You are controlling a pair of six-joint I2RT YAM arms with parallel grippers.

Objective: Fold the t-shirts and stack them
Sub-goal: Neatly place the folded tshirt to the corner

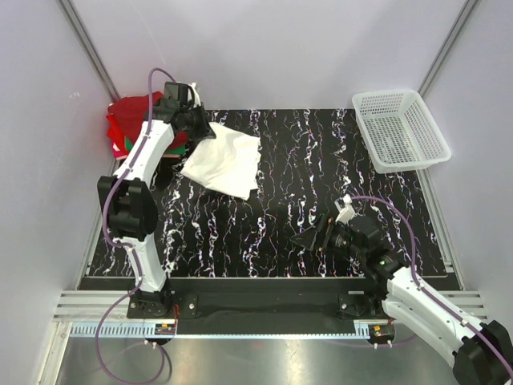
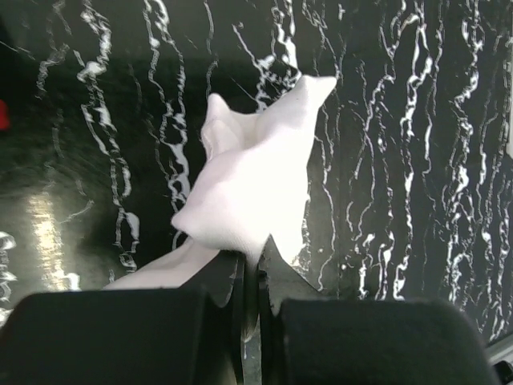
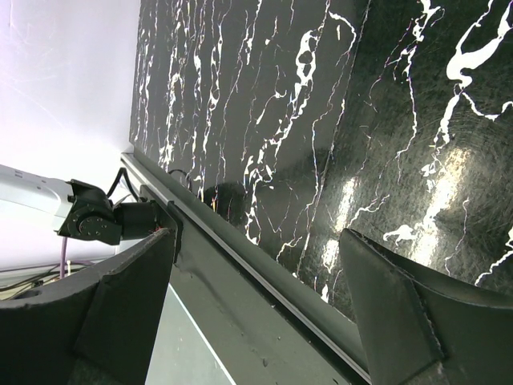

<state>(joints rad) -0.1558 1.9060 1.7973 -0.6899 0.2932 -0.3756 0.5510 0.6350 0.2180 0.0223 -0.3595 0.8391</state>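
I judge I'm on the stacking step. My left claw (image 1: 198,122) is pinched tight on an edge of the folded white tee (image 1: 224,163), which trails from it down onto the worktop (image 1: 321,176). The red stack (image 1: 127,122) sits just left of that claw, so next I'd carry the tee over it and let go. My right claw (image 1: 311,238) gapes wide, holding nothing.

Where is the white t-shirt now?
The white t-shirt is far left on the table in the top view, one edge pinched by the left gripper, just right of the red shirt pile.
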